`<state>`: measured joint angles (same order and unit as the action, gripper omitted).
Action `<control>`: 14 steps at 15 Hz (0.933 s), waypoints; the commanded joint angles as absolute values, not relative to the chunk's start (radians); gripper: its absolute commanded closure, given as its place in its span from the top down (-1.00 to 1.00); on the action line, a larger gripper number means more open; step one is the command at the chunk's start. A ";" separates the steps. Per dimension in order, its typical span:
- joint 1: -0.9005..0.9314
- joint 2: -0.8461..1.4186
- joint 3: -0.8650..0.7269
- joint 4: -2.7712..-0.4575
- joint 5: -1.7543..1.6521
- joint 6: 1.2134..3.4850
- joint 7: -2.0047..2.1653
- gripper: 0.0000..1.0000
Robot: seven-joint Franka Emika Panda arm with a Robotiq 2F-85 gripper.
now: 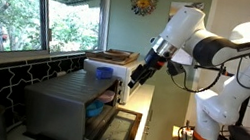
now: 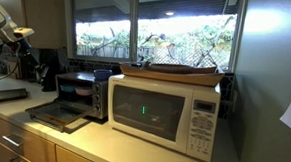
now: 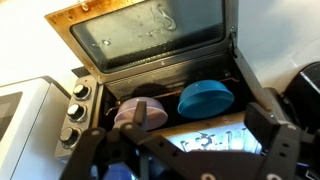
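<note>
spread claw [image 3: 183, 140] in front of toaster oven [image 3: 150, 38]; inside, blue bowl [image 3: 205, 98], perhaps purple cup [image 3: 133, 112].

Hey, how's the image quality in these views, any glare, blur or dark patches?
Wrist view: the open gripper is dark and soft near the lens, the toaster oven door carries pale glare, the blue bowl reads clearly. In an exterior view, bright windows backlight the scene, leaving the microwave front dim.

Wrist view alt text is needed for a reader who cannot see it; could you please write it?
An open gripper faces a toaster oven with its glass door open. Inside sit a blue bowl and a purple bowl, side by side; the oven's knobs show at left.
</note>
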<state>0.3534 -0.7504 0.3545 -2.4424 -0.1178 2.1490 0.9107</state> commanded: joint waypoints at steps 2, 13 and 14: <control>0.336 -0.860 0.372 -2.442 -0.070 2.065 0.783 1.00; 0.287 -0.980 0.405 -2.423 -0.016 2.052 0.650 1.00; 0.285 -0.984 0.407 -2.423 -0.015 2.052 0.648 1.00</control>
